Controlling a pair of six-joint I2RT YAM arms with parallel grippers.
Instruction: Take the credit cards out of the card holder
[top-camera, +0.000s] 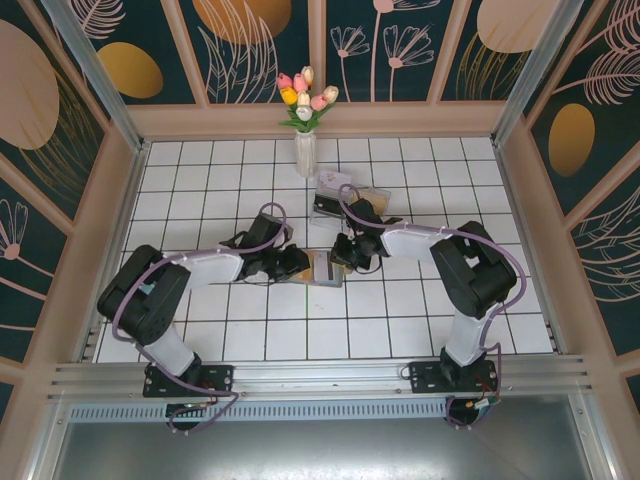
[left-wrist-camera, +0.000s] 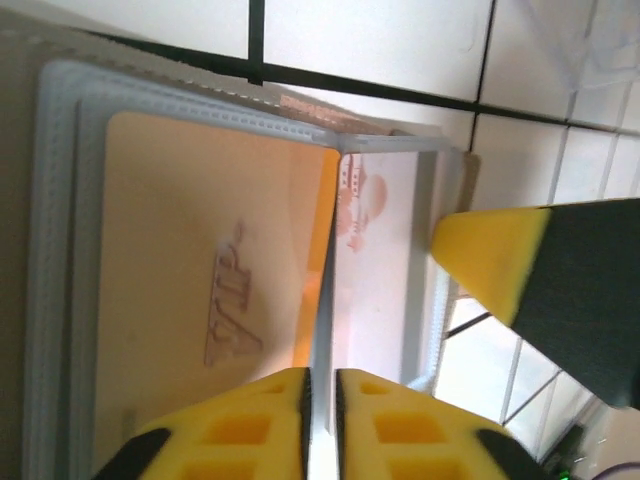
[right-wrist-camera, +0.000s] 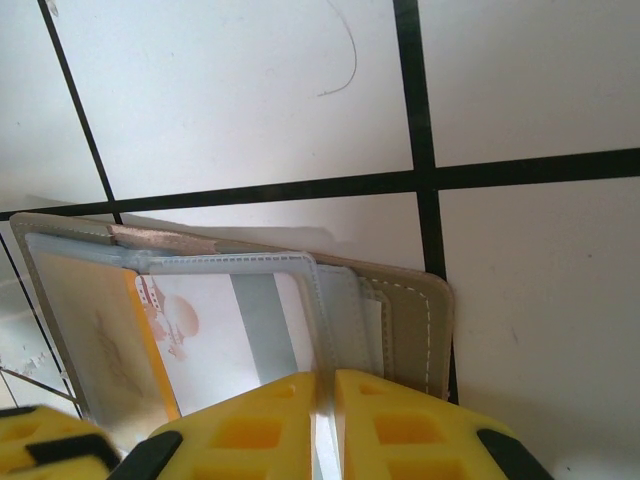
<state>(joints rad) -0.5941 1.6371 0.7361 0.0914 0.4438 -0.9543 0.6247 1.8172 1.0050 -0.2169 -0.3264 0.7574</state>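
Open card holder (top-camera: 325, 268) lies at the centre of the table (top-camera: 200, 180), credit cards (right-wrist-camera: 200, 340) in clear sleeves (right-wrist-camera: 330, 310). Left gripper (left-wrist-camera: 322, 385) opens above the holder; right gripper (right-wrist-camera: 325, 385) is at a sleeve edge. A pull may drag the whole holder, cards and all.

We see the card holder (top-camera: 325, 268) lying open near the middle of the white-tiled bench (top-camera: 400, 330), its beige-grey stitched cover against the tiles and its clear sleeves lifted. A tan-yellow card (left-wrist-camera: 200, 300) embossed "VIP" sits in one sleeve. Beside it, a white card (right-wrist-camera: 200, 340) with reddish print and a grey stripe sits in another.
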